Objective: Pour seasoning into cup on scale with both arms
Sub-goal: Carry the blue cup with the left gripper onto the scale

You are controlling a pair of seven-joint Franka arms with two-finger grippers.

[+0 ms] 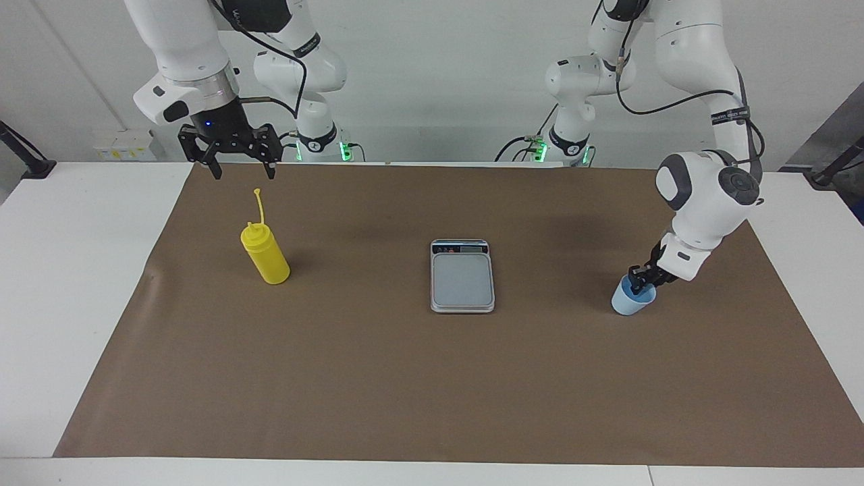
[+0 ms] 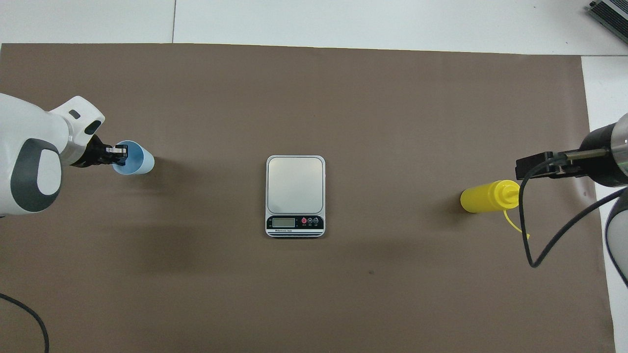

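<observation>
The yellow seasoning bottle stands upright on the brown mat toward the right arm's end, its cap strap sticking up; it also shows in the overhead view. My right gripper is open and empty in the air over the mat beside the bottle, apart from it; the overhead view shows it too. The silver-grey scale lies bare at the mat's middle. The light blue cup sits on the mat toward the left arm's end. My left gripper is low and pinches the cup's rim.
The brown mat covers most of the white table. The scale's dark display strip lies on its edge nearer to the robots. A black cable hangs from the right arm close to the bottle.
</observation>
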